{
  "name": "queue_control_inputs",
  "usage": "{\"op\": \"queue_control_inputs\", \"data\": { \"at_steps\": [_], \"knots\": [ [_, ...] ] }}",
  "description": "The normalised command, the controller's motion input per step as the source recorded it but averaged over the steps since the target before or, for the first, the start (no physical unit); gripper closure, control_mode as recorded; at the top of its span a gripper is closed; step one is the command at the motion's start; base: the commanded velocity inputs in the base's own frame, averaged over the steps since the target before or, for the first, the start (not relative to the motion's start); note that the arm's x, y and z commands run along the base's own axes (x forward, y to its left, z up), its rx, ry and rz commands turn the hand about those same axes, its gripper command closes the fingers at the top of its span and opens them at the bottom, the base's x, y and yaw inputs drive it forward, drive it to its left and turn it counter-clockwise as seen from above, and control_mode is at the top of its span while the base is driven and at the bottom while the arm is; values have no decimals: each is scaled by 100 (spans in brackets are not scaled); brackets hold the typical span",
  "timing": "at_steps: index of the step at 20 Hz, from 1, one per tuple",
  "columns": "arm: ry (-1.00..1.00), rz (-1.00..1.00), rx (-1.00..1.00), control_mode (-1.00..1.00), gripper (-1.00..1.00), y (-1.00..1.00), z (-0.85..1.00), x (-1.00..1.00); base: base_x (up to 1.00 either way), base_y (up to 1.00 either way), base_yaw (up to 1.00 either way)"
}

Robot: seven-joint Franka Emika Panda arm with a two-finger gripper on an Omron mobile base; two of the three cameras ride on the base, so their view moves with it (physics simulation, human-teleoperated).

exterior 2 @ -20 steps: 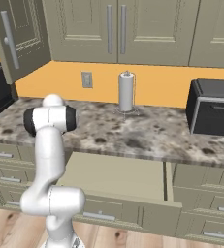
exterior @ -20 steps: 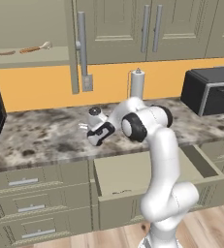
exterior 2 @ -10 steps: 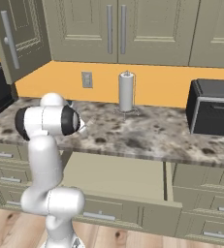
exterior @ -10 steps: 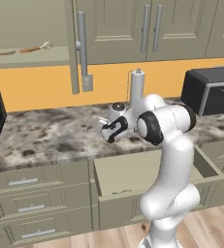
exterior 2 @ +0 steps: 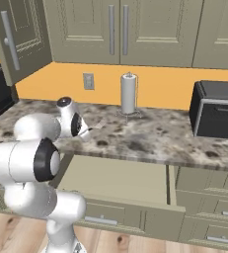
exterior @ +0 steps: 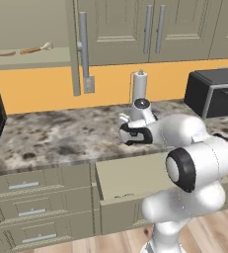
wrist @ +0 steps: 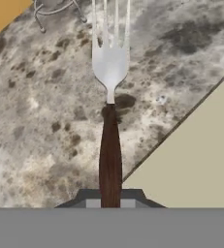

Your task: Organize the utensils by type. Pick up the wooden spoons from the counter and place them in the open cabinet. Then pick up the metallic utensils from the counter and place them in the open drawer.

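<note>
Carrying the fork (wrist: 109,97) by the end of its dark reddish-brown handle, our hand (exterior: 127,134) is clamped narrow on it, the silver tines pointing away from us over the mottled stone tabletop (exterior: 61,136). We judge the step in hand to be taking this metallic utensil to the open drawer (exterior 2: 116,180), whose plain beige inside shows at the lower right of the hand view, just beside the tabletop's front edge. Both wooden spoons (exterior: 35,49) seem already to lie on the shelf of the open cabinet (exterior: 29,59), so that part looks done; we cannot make out the grey metal spoon from here. To do this well, we should bring the hand out past the tabletop edge and over the middle of the drawer, keep the fork roughly level so the long handle does not pivot in the thin grip, then lower it well inside the walls before letting go. The paper towel holder (exterior 2: 128,94) stands well apart and should not interfere.
</note>
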Motion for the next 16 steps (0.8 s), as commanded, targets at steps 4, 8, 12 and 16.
{"op": "queue_control_inputs", "data": {
  "at_steps": [4,8,12,16],
  "knots": [
    [0,-16,0,-100,100,-49,70,-100,0,0,0],
    [4,-20,3,-100,100,-53,29,-99,0,0,0],
    [20,-19,4,-100,100,-63,1,-68,0,0,0],
    [14,-9,6,-100,100,-60,-3,-20,0,0,0]
  ]
}}
